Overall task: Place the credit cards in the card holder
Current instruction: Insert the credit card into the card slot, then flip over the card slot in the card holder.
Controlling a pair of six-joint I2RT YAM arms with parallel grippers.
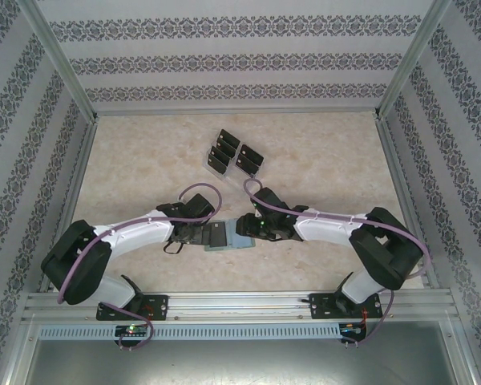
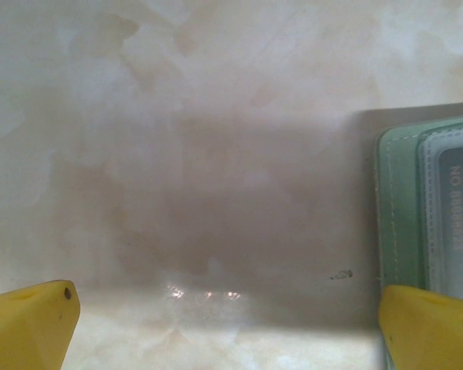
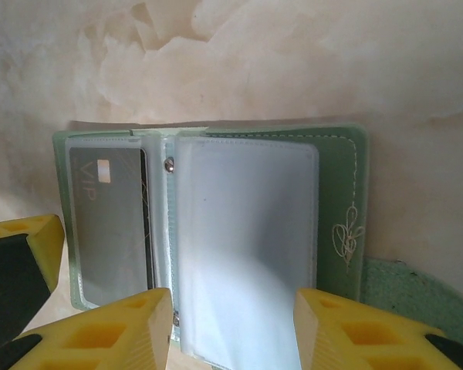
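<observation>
Nearest the arm bases, both tools meet over the card holder (image 1: 239,243), which lies open and flat on the table (image 1: 329,160). The left tool (image 1: 208,235) sits at the holder's left side. Its yellow fingers (image 2: 31,324) are spread as wide as they go, with nothing between them but bare table. In its wrist view the holder's green edge (image 2: 401,200) is just beside the right-hand fingertip.

The right tool (image 1: 252,228) comes in from the holder's right side. Its jaws stand partly apart, one finger (image 3: 100,335) on either side of the near edge of the holder's clear sleeve page (image 3: 247,231). I can't see it pinching anything, so I'd call it open.

One black credit card (image 3: 108,223) marked VIP is already tucked into the sleeve left of the holder's snap studs (image 3: 169,163) in that view.

Farther out, well beyond the holder, the rest of the credit cards (image 1: 234,152) stand in a clear tiered rack (image 1: 211,169). Past that it's just patterned walls (image 1: 240,56).
</observation>
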